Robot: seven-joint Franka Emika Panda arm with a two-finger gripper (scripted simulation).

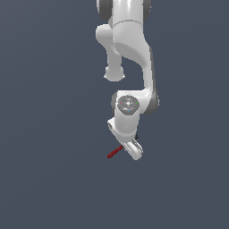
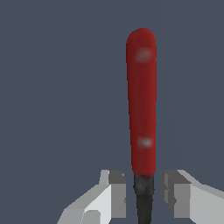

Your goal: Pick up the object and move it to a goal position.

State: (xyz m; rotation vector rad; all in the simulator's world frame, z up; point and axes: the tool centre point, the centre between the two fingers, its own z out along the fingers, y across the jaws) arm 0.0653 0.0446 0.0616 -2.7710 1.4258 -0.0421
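The object is a slender tool with a red handle and a black end. In the wrist view part of its black end sits between the two grey fingers of my gripper, which are drawn in close on either side of it. In the exterior view the gripper hangs tilted under the white arm. The red handle sticks out of it toward the exterior view's left and slightly downward. The pronged tip lies beyond the fingers.
The white arm comes down from the top of the exterior view. Around it there is only a plain dark blue-grey background, with no other objects or edges in view.
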